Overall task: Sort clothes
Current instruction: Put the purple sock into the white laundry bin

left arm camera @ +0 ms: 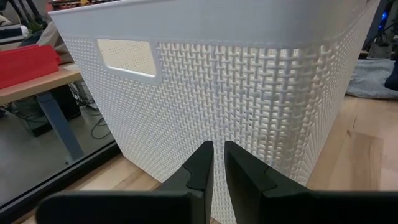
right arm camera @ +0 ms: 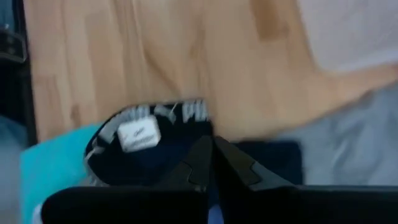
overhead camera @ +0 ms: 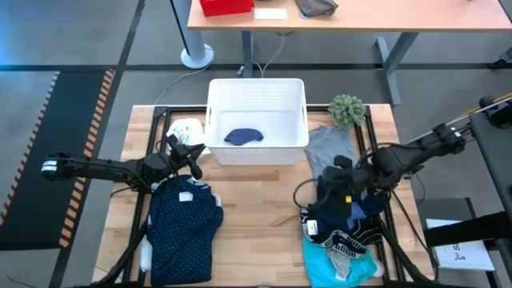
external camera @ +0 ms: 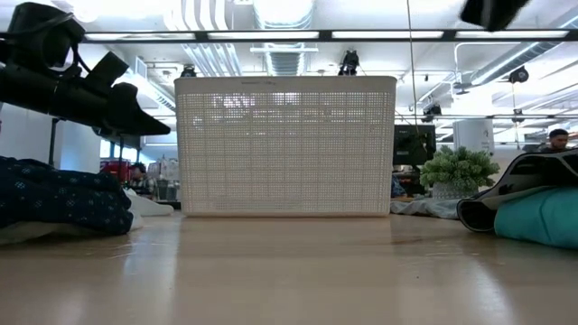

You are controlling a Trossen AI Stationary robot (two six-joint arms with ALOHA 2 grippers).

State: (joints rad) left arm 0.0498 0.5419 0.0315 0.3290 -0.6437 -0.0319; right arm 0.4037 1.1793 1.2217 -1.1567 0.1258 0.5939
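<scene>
Legible text: "PUMA" on the black garment's waistband.

Basket: white slatted plastic basket point(overhead camera: 256, 108) at the table's far middle.
Plant: green potted plant just right of it.
Table: wooden table point(overhead camera: 256, 216).

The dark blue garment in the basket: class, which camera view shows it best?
The high view: looking down, the dark blue garment lies in full sight inside the white basket. In the low and left wrist views the basket's wall hides it; the right wrist view misses it.
</scene>
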